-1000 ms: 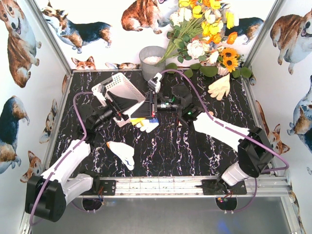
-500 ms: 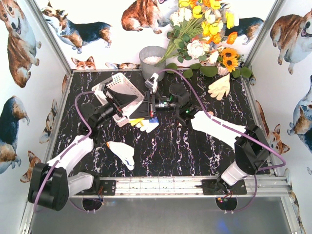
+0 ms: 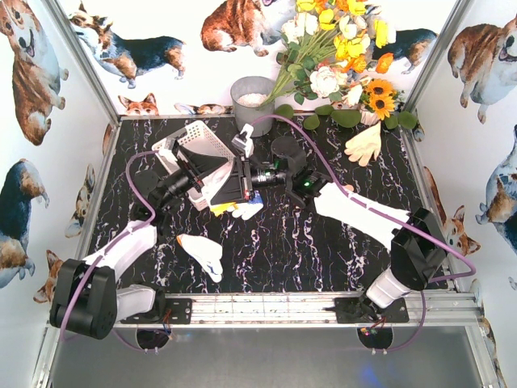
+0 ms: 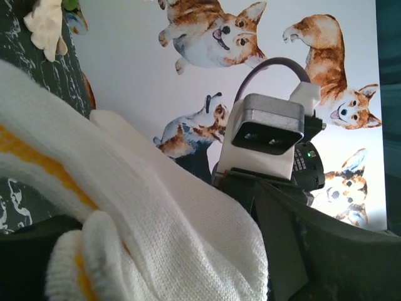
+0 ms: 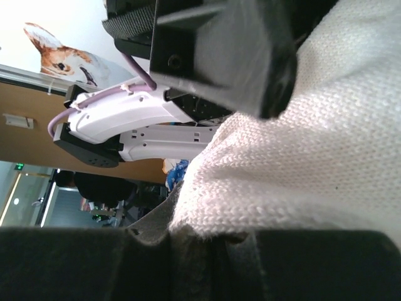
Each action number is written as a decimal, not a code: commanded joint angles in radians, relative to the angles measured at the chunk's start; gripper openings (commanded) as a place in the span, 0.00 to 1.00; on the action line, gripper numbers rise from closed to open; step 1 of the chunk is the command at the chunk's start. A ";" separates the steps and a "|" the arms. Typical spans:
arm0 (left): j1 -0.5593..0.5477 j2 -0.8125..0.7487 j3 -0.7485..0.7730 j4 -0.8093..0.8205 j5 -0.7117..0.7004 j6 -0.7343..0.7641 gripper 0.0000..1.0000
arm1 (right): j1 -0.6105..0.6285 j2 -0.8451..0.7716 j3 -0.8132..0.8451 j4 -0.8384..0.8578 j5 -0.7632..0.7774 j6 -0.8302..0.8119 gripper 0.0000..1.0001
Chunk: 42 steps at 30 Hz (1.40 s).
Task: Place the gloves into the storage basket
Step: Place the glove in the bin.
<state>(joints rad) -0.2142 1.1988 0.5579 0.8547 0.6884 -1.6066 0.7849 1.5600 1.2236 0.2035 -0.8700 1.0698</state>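
**Glove stock, basket and two arms: one glove in hand above the basket**

Black marbled tabletop, walled by white panels printed with corgis. Items run from the left.

1. Left gripper: is held above the basket. Its fingers are set wide with white knit lying between them. Whether they press on it cannot be told.
2. Loose glove: white with an orange end, flat on the table towards the front, well apart from the basket.
3. Storage basket: white plastic with lattice walls, standing flat on its base at the back, left of centre, its mouth facing up.
4. Held glove: white knit with a yellow stripe, above the basket between the two grippers. It is probably the same piece as the pale knit filling the right wrist view, though both close views are too tight to be sure.
5. Right gripper: fingers narrow, clamped on that knit fabric.
6. Glove heap: just in front of the basket, below the grippers, with white, yellow and blue showing.
7. Grey bucket and artificial flowers: against the back wall.
8. Cream glove: back right, beneath the flowers.

Handling: the gloves look light, limp and unbreakable. They are likely to drape and may snag on the lattice. A deep pinch at the cuff or on the bunched palm should hold better than one on a single finger.

Markings: no brand, label or lettering can be read.
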 commanded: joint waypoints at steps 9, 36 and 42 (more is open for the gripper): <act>0.096 0.063 0.089 0.025 0.031 0.097 0.31 | 0.031 0.034 0.122 -0.241 -0.015 -0.172 0.00; 0.203 0.463 0.454 -0.322 -0.115 0.690 0.00 | -0.147 0.709 0.795 -0.626 0.026 -0.478 0.00; 0.204 0.578 0.542 -0.315 -0.137 0.794 0.00 | -0.178 0.866 0.984 -0.654 -0.002 -0.480 0.00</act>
<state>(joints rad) -0.0231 1.7359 1.0370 0.5240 0.5755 -0.9264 0.6250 2.3367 2.0682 -0.4477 -0.8394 0.6201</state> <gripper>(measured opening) 0.325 0.144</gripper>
